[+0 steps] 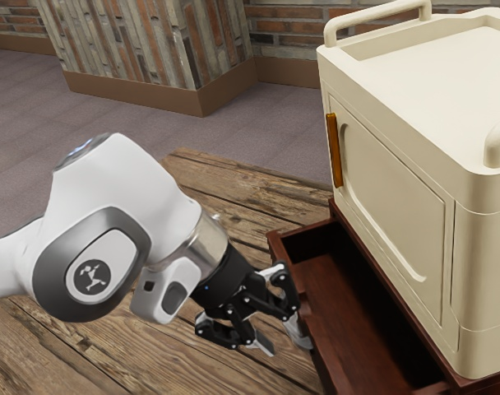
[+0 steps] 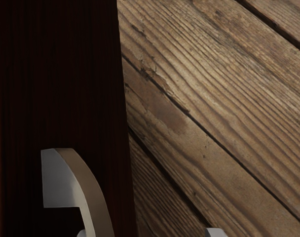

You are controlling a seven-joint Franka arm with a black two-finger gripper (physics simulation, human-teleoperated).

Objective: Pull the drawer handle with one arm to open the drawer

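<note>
Gripper [image 1: 278, 332] at the pulled-out drawer's [image 1: 344, 309] front, fingers standing wide apart, not clamped on the curved metal handle [image 2: 90, 186]. One fingertip [image 2: 81, 233] sits between handle and drawer front; the other is beyond the handle's outer side, clear of it. Inner finger's contact: cannot tell.

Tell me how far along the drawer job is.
Opening looks largely done: the drawer stands well out, its inside showing. In hand: the open tool is at the handle, a finger on either side. Left: perhaps a bit more pull, then backing away.
</note>
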